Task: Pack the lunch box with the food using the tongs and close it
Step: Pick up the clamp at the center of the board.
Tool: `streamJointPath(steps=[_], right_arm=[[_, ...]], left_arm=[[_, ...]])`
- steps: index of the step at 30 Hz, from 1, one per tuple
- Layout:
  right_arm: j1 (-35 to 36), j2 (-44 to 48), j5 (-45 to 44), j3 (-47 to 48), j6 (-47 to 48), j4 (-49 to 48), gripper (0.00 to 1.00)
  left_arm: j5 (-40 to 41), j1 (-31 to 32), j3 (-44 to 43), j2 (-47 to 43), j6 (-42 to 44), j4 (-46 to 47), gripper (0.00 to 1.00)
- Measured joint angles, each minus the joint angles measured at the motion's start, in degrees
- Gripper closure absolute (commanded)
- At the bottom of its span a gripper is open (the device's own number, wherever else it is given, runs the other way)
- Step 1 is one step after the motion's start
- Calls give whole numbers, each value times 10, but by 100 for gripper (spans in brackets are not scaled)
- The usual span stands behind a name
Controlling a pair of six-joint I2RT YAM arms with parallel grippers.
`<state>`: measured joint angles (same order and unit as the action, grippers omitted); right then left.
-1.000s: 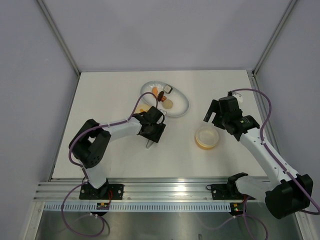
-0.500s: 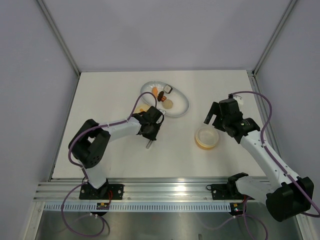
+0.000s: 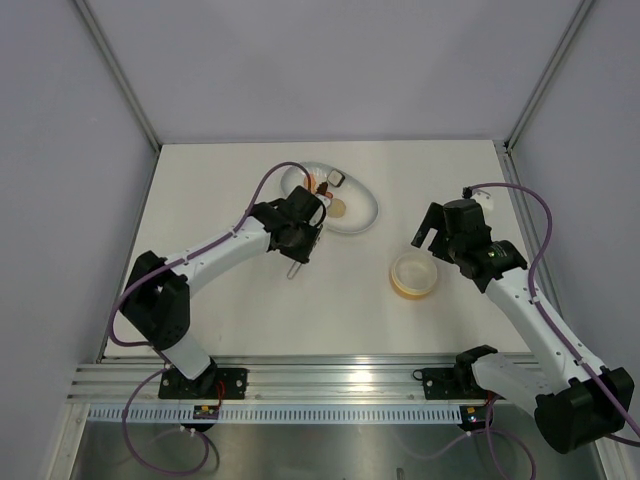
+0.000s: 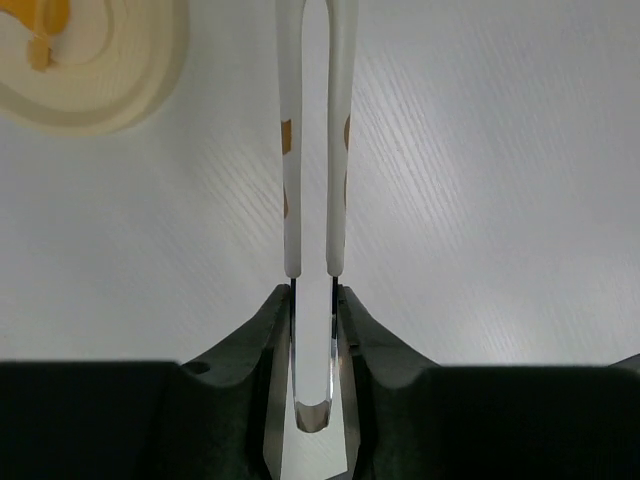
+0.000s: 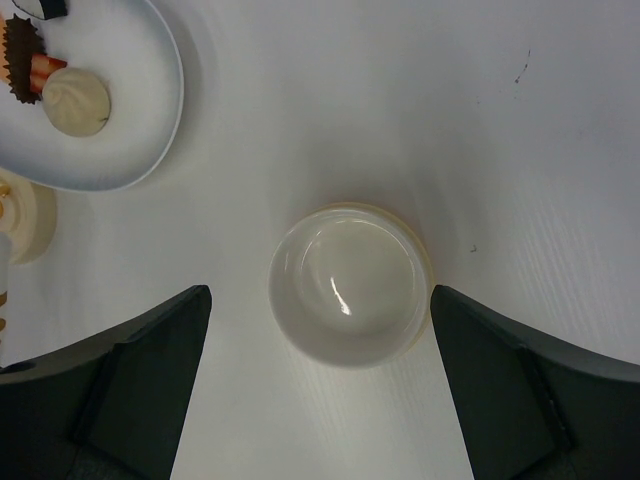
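We see the left gripper (image 4: 314, 296) clamped on the thin silver tongs (image 4: 291, 120), just beside the white dish (image 3: 366, 214) holding the food (image 3: 338, 206). The right gripper (image 5: 318, 300) hangs spread wide above the lunch box (image 3: 413, 275) lid. We judge another pick is beginning: next, the tong tips must straddle one piece and squeeze gently.

Soft overhead light is casting faint shadows on the table (image 3: 230, 310). Glare is glinting inside the lunch box (image 5: 348, 285) lid.
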<state>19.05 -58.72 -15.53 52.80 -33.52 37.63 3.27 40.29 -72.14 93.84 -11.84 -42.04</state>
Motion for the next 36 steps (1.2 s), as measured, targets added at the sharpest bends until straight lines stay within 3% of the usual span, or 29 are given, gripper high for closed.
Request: streamJointPath(steps=[12,22,27,30,36], right_arm=[[0,1,0,0,-2,0,1],[0,1,0,0,-4,0,0],[0,1,0,0,-4,0,1],[0,1,0,0,-4,0,1],[0,1,0,0,-5,0,1]], left_arm=[[0,-17,-25,-2,3,-44,60],[-1,-19,-25,-2,2,-46,59],[-1,-19,-33,-2,-1,-44,65],[-1,-19,-39,-2,-3,-41,75],[-1,-19,-51,-3,-3,-35,78]])
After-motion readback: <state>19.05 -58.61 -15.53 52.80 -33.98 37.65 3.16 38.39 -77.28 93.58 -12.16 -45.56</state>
